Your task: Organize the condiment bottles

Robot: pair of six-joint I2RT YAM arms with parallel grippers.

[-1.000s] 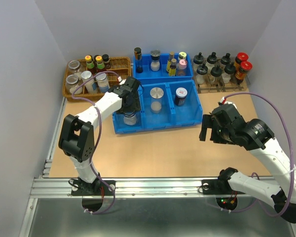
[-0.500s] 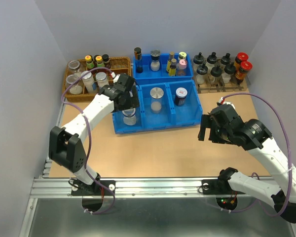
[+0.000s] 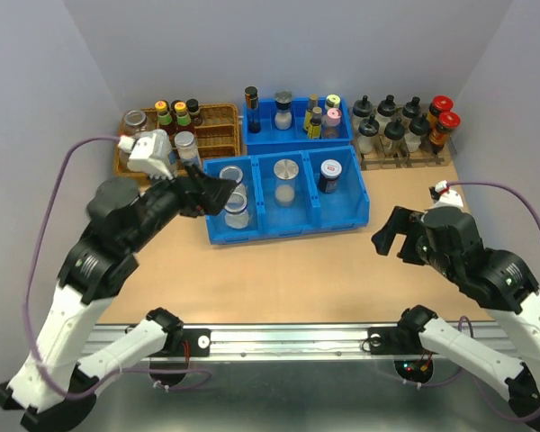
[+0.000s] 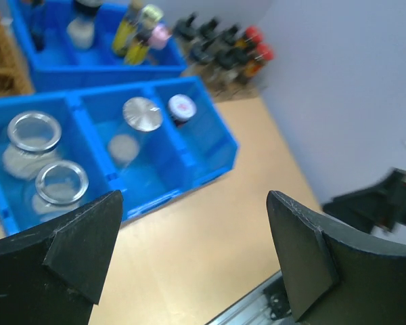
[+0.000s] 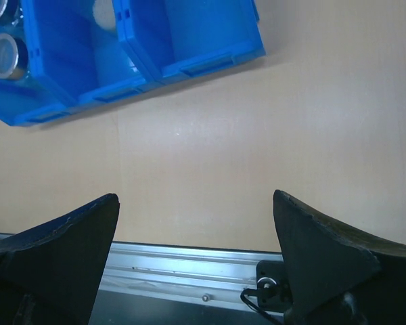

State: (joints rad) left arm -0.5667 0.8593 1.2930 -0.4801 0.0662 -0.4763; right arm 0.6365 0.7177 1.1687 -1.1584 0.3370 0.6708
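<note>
The front blue bin (image 3: 288, 227) has three compartments. Two clear jars with metal rims (image 3: 231, 174) (image 3: 238, 206) stand in its left one. A silver-lidded jar (image 3: 286, 170) is in the middle one and a dark jar with a white cap (image 3: 330, 172) in the right one. My left gripper (image 3: 213, 193) is open and empty, raised high above the bin's left end. Its wrist view shows the clear jars (image 4: 34, 132) (image 4: 62, 181), the silver lid (image 4: 141, 113) and the dark jar (image 4: 181, 107). My right gripper (image 3: 389, 236) is open and empty over bare table right of the bin (image 5: 189, 64).
A wicker basket (image 3: 218, 126) at the back left holds jars and slim bottles. A second blue bin (image 3: 297, 133) behind holds more bottles. A rack of black-nozzled bottles (image 3: 394, 126) and red-capped bottles (image 3: 443, 110) stands back right. A metal rail (image 3: 279, 337) lines the near edge.
My left gripper has let go of a clear jar in the left compartment and risen up and back toward the left. My right gripper has risen slightly.
</note>
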